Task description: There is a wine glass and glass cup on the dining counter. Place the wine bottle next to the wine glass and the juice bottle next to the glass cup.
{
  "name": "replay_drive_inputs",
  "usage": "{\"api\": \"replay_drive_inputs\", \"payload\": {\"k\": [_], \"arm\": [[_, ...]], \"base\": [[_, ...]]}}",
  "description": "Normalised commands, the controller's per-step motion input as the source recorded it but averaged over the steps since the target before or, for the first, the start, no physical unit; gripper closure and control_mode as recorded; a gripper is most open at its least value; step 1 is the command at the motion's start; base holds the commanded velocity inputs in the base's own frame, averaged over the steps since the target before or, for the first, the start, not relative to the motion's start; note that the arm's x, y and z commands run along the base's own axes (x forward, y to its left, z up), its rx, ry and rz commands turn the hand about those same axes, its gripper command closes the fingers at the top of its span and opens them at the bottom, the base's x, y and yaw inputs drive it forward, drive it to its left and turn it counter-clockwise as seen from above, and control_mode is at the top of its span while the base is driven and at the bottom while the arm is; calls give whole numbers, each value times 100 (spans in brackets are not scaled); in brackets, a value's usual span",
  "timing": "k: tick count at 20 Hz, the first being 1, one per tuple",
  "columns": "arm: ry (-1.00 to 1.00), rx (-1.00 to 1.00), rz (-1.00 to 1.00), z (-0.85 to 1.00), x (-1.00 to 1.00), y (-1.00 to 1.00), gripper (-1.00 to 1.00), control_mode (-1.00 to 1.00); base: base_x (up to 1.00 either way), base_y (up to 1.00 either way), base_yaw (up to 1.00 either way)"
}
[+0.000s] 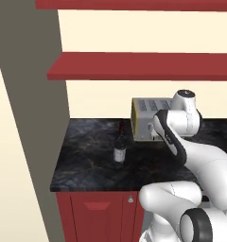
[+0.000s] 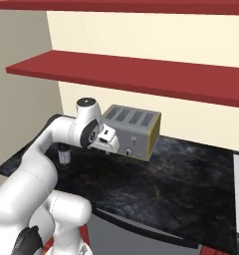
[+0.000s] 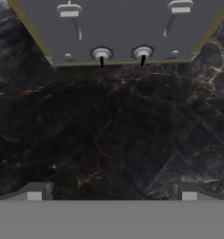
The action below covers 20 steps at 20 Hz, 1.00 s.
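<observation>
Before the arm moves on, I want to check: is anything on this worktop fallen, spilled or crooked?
Nothing stands out. The wine bottle stands upright on the black worktop, left of the toaster, which sits level. The gripper hangs open above bare stone.

Black marbled worktop (image 1: pixel 87 160) with pale veins; dark wine bottle (image 1: pixel 119 148), red neck, whitish label; grey toaster (image 2: pixel 131 130) with yellow sides; red shelves (image 1: pixel 144 66) and cabinet doors (image 1: pixel 99 215); cream wall (image 1: pixel 101 33).
</observation>
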Motion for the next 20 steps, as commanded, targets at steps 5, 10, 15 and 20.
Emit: {"api": "replay_drive_inputs", "payload": {"k": [5, 10, 15, 20], "arm": [[0, 0, 0, 0, 0, 0, -100, 100], [0, 0, 0, 0, 0, 0, -100, 100], [0, 0, 0, 0, 0, 0, -100, 100], [0, 0, 0, 0, 0, 0, -100, 100]], "base": [[29, -6, -4], [0, 0, 0], [0, 0, 0], [0, 0, 0]]}}
